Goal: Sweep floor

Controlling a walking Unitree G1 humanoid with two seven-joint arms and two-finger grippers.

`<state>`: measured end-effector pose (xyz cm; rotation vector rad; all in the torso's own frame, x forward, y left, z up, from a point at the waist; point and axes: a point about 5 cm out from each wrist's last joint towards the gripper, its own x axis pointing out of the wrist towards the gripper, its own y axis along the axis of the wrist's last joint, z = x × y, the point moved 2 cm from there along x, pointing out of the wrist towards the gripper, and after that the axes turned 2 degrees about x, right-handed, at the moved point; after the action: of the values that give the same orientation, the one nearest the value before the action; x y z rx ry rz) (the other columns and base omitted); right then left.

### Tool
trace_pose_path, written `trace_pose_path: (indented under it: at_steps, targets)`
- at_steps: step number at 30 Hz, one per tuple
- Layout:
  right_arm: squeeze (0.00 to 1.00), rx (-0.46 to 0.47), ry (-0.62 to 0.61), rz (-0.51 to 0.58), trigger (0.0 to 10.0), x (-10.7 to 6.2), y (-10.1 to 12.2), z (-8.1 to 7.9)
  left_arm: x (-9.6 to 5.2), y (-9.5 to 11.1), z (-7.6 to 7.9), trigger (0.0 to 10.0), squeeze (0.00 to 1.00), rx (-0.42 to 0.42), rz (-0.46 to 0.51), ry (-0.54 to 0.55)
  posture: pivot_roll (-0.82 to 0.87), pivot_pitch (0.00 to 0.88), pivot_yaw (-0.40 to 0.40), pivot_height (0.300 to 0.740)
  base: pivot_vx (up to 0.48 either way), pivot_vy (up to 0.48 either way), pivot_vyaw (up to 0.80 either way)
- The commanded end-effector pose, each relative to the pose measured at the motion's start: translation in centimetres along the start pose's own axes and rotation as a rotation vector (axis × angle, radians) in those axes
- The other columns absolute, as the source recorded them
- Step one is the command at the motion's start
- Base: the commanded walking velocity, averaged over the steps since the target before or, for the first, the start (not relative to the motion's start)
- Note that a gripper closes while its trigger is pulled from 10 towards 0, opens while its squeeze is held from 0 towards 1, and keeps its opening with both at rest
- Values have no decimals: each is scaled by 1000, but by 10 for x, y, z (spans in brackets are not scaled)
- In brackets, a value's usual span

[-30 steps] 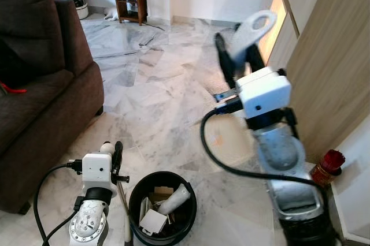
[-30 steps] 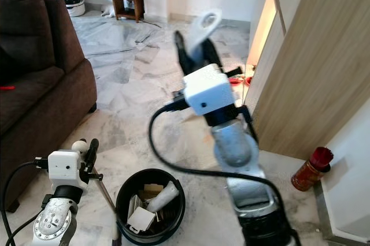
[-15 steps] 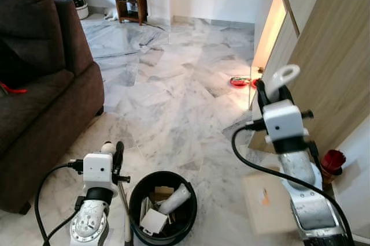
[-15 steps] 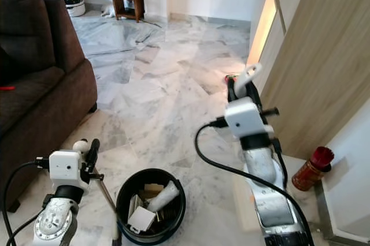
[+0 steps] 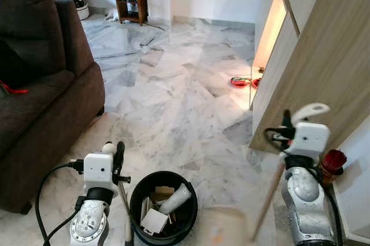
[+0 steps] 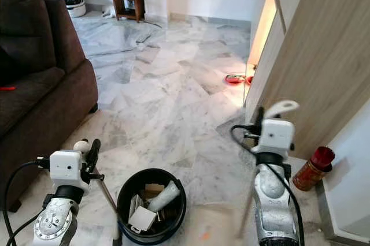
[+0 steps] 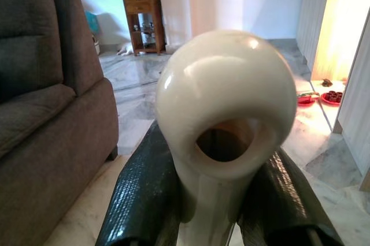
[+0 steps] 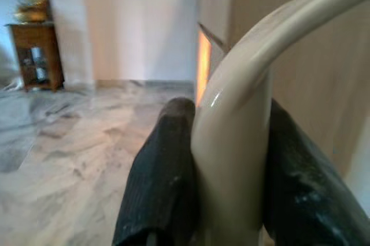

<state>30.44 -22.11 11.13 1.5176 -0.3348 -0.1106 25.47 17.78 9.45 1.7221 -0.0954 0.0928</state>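
1. my right gripper (image 8: 231, 176) is clamped on a cream dustpan handle (image 5: 309, 110), its wooden stick (image 5: 267, 202) slanting down to the floor (image 5: 173, 78) below it.
2. my left gripper (image 7: 217, 200) grips the broom handle (image 7: 225, 101); the black bin (image 5: 163, 207) sits just beside it.

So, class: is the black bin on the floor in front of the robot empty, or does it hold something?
It holds something. The black bin stands upright with pale scraps, a white folded piece and a rolled white item inside.
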Motion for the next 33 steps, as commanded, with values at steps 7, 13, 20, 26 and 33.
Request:
trace_pose_path:
  at_steps: [7, 13, 20, 26, 33]
  targets:
    - [0, -3, 16, 70, 10000, 7, 8, 1, 2, 7, 7, 10000, 0, -24, 39, -27, 53, 0, -14, 740, 0, 0, 0]
    - [0, -2, 59, 73, 10000, 7, 6, -2, 1, 5, 8, 10000, 0, -58, 27, -19, 49, 0, -16, 740, 0, 0, 0]
    - [0, -4, 80, 71, 10000, 5, 2, -5, 1, 4, 9, 10000, 0, -56, 24, -24, 48, 0, -20, 740, 0, 0, 0]
    - [0, -6, 97, 76, 10000, 4, 1, -6, -1, 4, 10, 10000, 0, -46, 29, -20, 48, 0, -22, 740, 0, 0, 0]
    - [0, -10, 100, 76, 10000, 5, 0, -8, -1, 4, 10, 10000, 0, -46, 28, -28, 53, 0, -16, 740, -183, 0, 0]
